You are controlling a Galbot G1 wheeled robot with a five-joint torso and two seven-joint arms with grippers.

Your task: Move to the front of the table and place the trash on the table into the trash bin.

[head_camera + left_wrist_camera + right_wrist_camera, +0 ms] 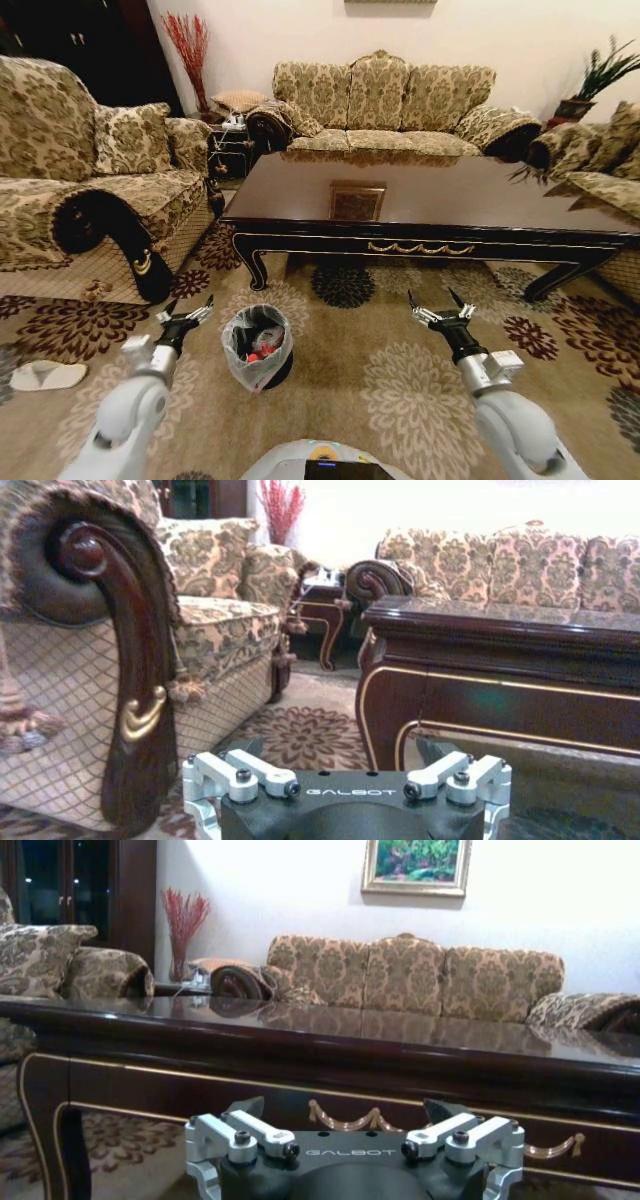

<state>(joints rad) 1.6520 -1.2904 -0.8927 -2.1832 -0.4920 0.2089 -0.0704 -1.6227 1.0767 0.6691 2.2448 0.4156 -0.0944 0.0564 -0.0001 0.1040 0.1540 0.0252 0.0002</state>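
Standing on the flowered carpet, the robot faces the long side of the dark glossy desk [440, 195]. Both arms reach forward at a low height, near the front edge of the desk but apart from it. The left pincer [187, 318] has its fingers spread open and holds nothing. The right pincer [441, 311] is also open and empty. The trash bin [257, 346] stands on the carpet just beside the left pincer, between the two arms, with red and white trash [262, 346] inside its liner.
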